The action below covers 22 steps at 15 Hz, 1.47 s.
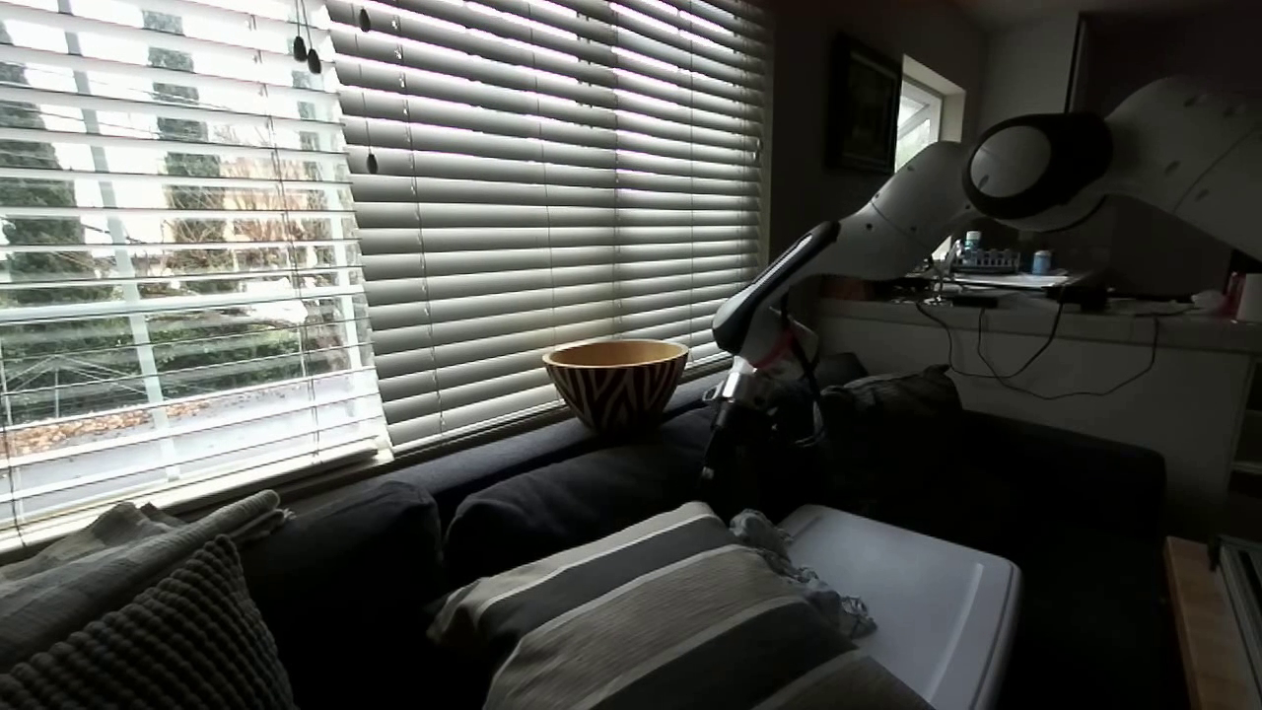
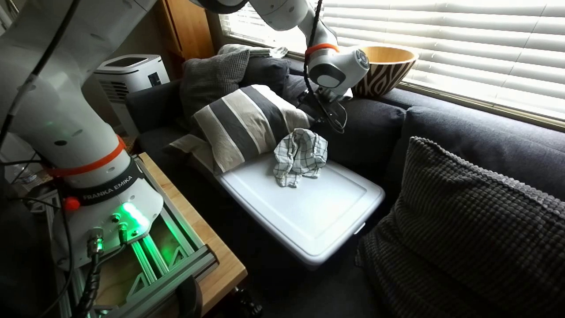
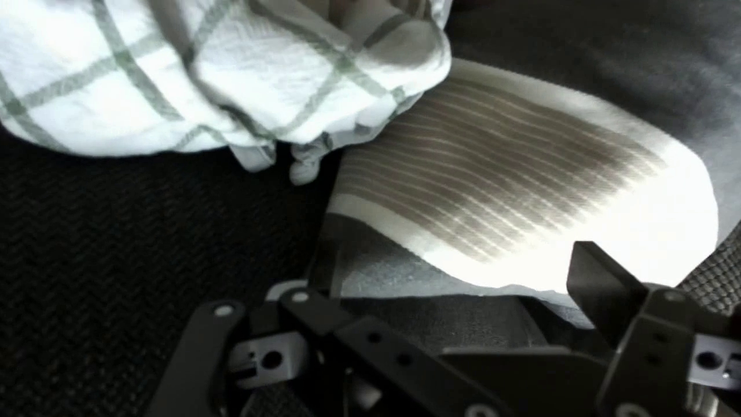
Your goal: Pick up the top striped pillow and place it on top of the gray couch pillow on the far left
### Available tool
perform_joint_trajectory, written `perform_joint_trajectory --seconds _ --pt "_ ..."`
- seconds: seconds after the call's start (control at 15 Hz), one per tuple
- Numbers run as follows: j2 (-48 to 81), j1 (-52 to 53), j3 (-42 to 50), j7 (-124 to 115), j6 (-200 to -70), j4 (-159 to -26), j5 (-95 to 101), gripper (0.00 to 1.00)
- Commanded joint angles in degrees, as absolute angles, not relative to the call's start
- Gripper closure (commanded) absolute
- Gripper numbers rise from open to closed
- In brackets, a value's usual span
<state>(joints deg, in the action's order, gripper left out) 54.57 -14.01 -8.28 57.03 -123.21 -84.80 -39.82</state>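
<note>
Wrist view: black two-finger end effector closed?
No, the black two-finger end effector has its fingertips wide apart, the grey-and-cream striped fabric pillow showing through the gap.

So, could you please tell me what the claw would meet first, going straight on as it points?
Probably the top striped pillow: its edge shows beyond the open claw in the wrist view, though depth is unclear.

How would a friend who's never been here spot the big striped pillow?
Find the dark couch below the window blinds, then the white bin lid. The striped pillow lies over one end of that lid, by a crumpled checked cloth. Broad dark-grey and cream stripes set it apart from the ribbed grey cushion nearby.
</note>
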Motion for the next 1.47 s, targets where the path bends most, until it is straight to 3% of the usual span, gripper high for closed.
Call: perform_joint_trajectory --seconds 0.0,0.93,1.0,1.13,1.4 --pt "58.65 -12.81 -9.08 51.65 -126.08 -82.02 -40.18 0.0" --pt "64.26 -8.82 -12.11 42.52 -122.81 -76.69 -31.75 0.0" --pt "64.58 -8.66 -12.82 42.54 -122.15 -76.31 -30.81 0.25" --pt "64.74 -8.77 -14.14 42.57 -121.26 -75.83 -29.52 0.32" --pt "62.91 -10.91 -15.98 43.71 -120.77 -77.29 -29.78 0.65"
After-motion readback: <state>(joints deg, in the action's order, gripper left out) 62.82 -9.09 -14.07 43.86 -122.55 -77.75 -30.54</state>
